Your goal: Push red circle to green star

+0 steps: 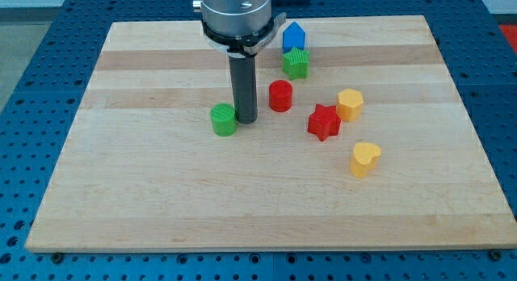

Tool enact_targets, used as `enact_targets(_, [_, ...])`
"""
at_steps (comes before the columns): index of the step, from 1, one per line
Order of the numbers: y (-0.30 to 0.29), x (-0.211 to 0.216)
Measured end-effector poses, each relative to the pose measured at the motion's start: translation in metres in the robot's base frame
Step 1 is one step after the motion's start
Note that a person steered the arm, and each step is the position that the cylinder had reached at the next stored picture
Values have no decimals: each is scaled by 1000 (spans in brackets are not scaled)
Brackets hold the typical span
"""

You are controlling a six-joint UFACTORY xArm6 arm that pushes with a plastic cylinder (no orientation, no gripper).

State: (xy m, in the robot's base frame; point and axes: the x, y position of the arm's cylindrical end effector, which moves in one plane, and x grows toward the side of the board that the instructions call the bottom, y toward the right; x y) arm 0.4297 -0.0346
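Observation:
The red circle (pixel 280 96) stands on the wooden board near the middle top. The green star (pixel 296 63) lies just above it and slightly to the view's right, a small gap apart. My tip (pixel 246 119) rests on the board to the left of the red circle and a little below it, close but apart. A green circle (pixel 224 119) sits right against the tip's left side.
A blue house-shaped block (pixel 293 36) sits just above the green star. A red star (pixel 324 122), a yellow hexagon (pixel 350 104) and a yellow heart (pixel 365 159) lie to the right of the red circle. The board (pixel 121 192) ends at a blue pegboard surround.

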Motion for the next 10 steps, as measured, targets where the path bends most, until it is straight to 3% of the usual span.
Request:
enact_targets(4, [38,-33])
enact_targets(10, [67,-18])
